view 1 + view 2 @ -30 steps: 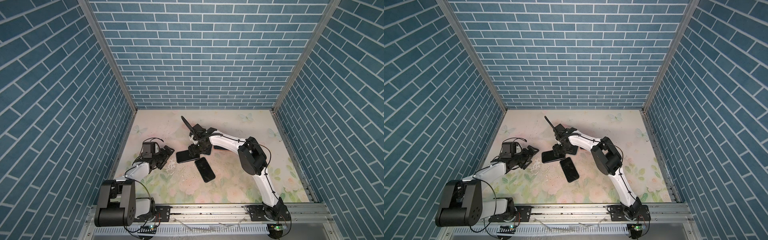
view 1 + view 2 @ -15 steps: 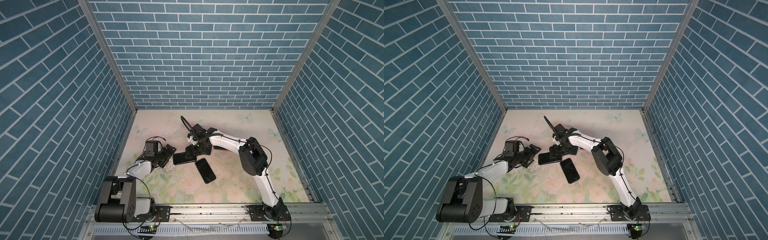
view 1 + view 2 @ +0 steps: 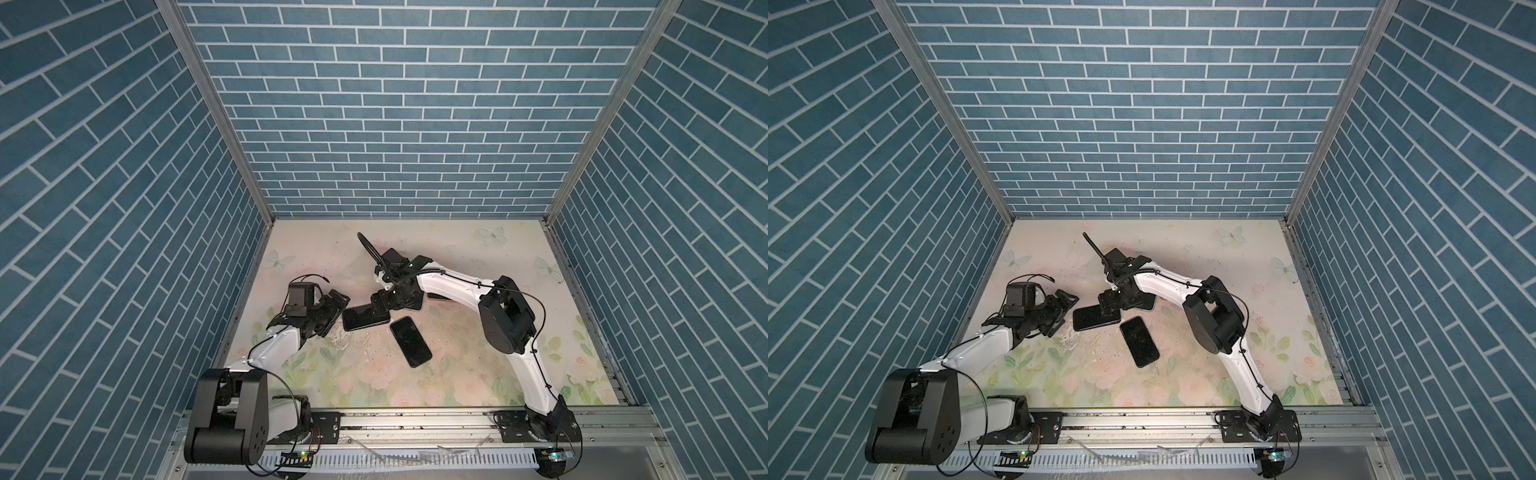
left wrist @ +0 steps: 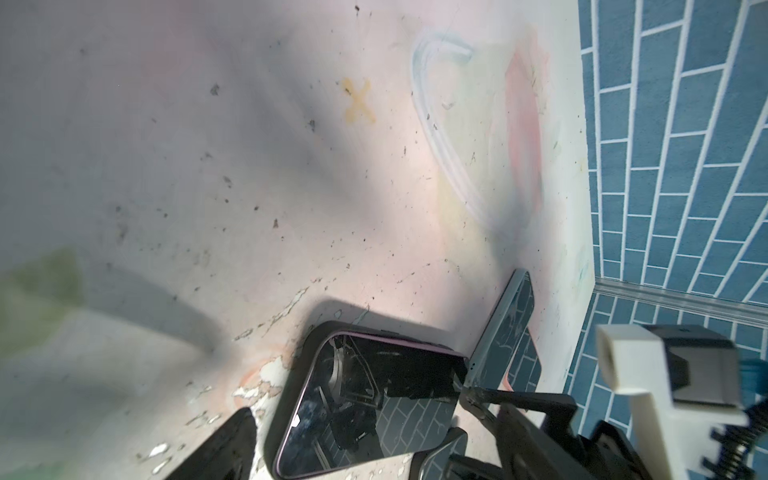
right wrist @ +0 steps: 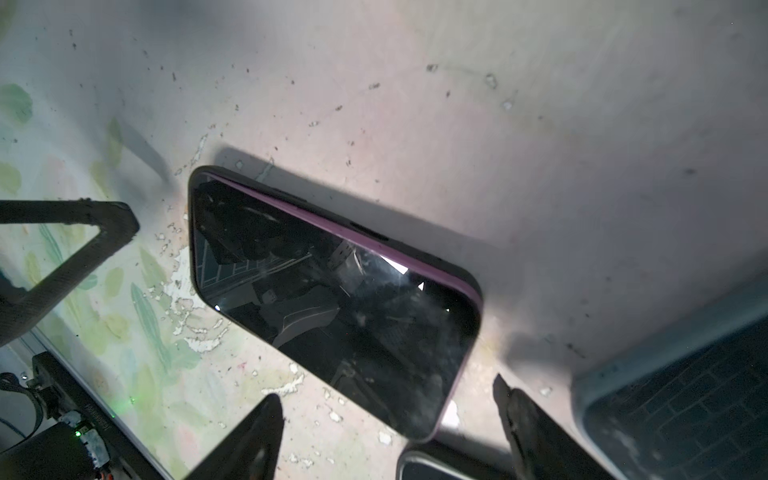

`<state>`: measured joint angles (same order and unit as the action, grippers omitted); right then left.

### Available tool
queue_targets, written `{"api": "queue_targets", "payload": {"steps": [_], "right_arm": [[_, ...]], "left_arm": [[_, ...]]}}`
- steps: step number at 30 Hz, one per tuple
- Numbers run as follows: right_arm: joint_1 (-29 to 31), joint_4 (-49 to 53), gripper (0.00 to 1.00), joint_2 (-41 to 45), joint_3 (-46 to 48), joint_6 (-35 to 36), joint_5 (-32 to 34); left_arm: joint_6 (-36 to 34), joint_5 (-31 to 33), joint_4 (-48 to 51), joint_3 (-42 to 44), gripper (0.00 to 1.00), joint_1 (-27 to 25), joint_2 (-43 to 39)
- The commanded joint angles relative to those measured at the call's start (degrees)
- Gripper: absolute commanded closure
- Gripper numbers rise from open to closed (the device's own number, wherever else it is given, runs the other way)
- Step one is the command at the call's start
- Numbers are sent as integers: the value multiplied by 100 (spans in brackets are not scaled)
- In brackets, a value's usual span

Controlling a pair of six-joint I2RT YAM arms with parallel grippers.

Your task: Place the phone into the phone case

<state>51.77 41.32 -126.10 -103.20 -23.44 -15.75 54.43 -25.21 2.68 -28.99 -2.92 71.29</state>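
The phone (image 3: 365, 316) lies on the bench (image 3: 457, 374) in its case (image 5: 198, 176), one purple edge proud, apparently not fully seated. Both pincers gape wide, empty: left pincer (image 3: 334, 311) brackets one end, right pincer (image 3: 380, 305) hovers over the other, probably to press.

Cutting off a grey-edged slab (image 5: 681, 399) and a dark phone (image 5: 444, 469) at the right wrist view's edge; failing to settle phone or case. Hiding most of that slab under the right gripper (image 3: 380, 305) in both top views. Blurring the mat (image 4: 83, 332) near the left wrist lens.
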Motion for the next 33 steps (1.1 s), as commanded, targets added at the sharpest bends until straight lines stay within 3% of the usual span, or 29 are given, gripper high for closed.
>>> {"api": "queue_targets", "payload": {"steps": [1, 8, 15, 25, 33], "right_arm": [[22, -45, 19, 418, 157, 117, 305], [22, -215, 43, 86, 151, -89, -113], [16, -260, 57, -268, 38, -169, -279], [19, -214, 58, -296, 13, -178, -294], [7, -339, 50, 190, 183, -251, 48]], "left_arm": [[-242, -214, 355, -131, 9, -16, 52], [-627, -389, 714, -256, 10, -15, 181], [-563, -465, 340, -186, 10, -16, 566], [-406, -511, -83, -262, 11, -11, 935], [-394, -487, -110, -300, 11, -16, 1004]]}}
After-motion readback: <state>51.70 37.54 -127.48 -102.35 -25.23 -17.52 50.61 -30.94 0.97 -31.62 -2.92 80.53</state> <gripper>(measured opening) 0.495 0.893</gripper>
